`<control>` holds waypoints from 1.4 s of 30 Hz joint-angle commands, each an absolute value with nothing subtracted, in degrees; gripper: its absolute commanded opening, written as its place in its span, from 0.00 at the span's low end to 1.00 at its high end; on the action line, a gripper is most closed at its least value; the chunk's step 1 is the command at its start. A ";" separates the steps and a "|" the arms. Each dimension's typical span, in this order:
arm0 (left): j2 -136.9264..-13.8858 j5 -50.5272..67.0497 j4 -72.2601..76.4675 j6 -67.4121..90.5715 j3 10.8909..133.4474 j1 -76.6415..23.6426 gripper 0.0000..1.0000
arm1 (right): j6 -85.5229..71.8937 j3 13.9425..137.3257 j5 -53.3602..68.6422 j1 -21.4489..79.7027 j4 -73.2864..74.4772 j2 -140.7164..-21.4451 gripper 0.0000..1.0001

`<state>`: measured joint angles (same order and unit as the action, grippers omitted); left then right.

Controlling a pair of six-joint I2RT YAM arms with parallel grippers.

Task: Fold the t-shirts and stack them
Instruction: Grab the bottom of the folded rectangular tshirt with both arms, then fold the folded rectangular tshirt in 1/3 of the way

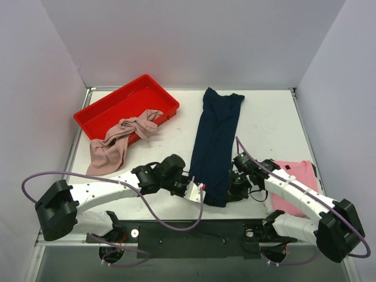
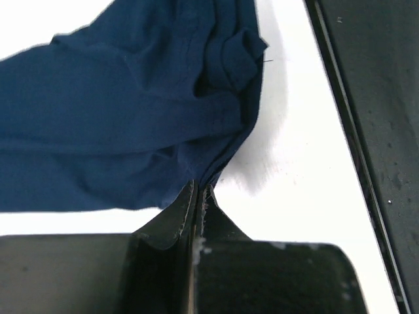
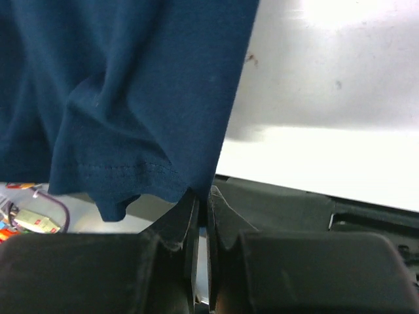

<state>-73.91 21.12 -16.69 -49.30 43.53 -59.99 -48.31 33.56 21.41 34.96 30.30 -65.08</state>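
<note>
- Centrally, navy t-shirt (image 1: 216, 141): soft matte knit, lying as a long narrow strip down the middle of the table (image 1: 267, 117), with its far end near the back edge and its near end between your two arms. The cloth has gentle lengthwise creases, and a stitched hem shows at the near end.
- Left hand (image 2: 198, 191): the black fingers are pressed together on a gathered pinch of the navy t-shirt at its near left corner. Folds fan out from the pinch point, and a small bunched lump sits at the cloth's edge.
- Right hand (image 3: 201, 195): the black fingers are closed on the navy t-shirt's near right edge, just by the hem. The fabric hangs from the pinch in smooth drapes, lifted off the table there.
- Beige-pink t-shirt (image 1: 114, 147): a crumpled, twisted heap slung over the near rim of the red tray (image 1: 97, 111), partly inside it and partly spilled onto the table.
- Bright pink t-shirt (image 1: 296, 173): lies fairly flat at the table's right side, partly under your right arm.
- Red tray: rigid glossy plastic, rectangular and shallow, set at an angle in the far left.
- Table: a white, smooth top with faint scuffs.
</note>
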 commanded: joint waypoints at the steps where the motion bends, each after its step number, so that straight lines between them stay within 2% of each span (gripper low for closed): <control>1: -73.47 25.47 -21.71 -39.30 49.64 -55.47 0.00 | -44.83 40.07 22.84 33.49 42.01 -61.09 0.00; 6: -77.51 28.22 -18.30 -31.30 58.26 -48.35 0.00 | -39.40 49.03 25.31 24.55 43.16 -65.47 0.00; 14: -88.39 20.40 -9.59 -29.62 66.33 -44.83 0.00 | -28.58 64.67 28.74 10.12 43.42 -83.39 0.00; 20: -101.58 19.60 -13.79 -29.79 81.53 -41.14 0.00 | -26.28 77.76 32.77 6.78 43.33 -97.79 0.00; 30: -122.07 17.67 -22.41 -25.58 104.04 -37.80 0.00 | -27.33 90.77 34.01 1.50 43.24 -112.39 0.00; 35: -125.77 18.02 -22.32 -24.70 106.52 -36.56 0.00 | -27.86 95.18 35.33 0.62 43.16 -118.47 0.00; 42: -128.93 18.37 -18.20 -23.20 107.49 -36.47 0.00 | -29.09 96.06 34.02 0.18 42.10 -121.11 0.00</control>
